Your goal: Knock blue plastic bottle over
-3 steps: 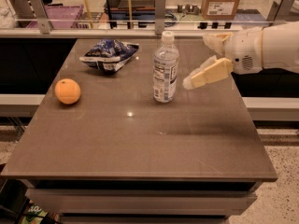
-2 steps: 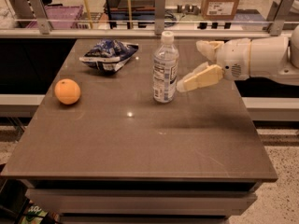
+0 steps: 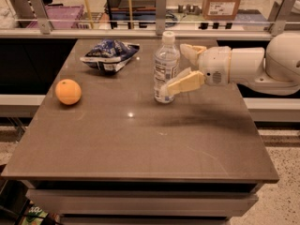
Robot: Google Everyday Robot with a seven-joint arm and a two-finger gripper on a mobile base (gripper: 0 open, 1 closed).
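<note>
The blue plastic bottle (image 3: 165,67) stands upright near the middle back of the brown table (image 3: 140,144). It is clear, with a white cap and a white-and-blue label. My gripper (image 3: 183,68) reaches in from the right at the bottle's mid height. It is open and empty. The near finger (image 3: 185,82) touches or nearly touches the bottle's right side, low on the label. The far finger (image 3: 191,51) sits just right of the bottle's upper part.
An orange (image 3: 68,91) lies at the table's left. A blue-and-white snack bag (image 3: 109,55) lies at the back left. A railing (image 3: 140,33) runs behind the table, with boxes and shelves beyond it.
My gripper has moved left toward the bottle and now reaches its right side. The bottle still stands upright in the same place.
</note>
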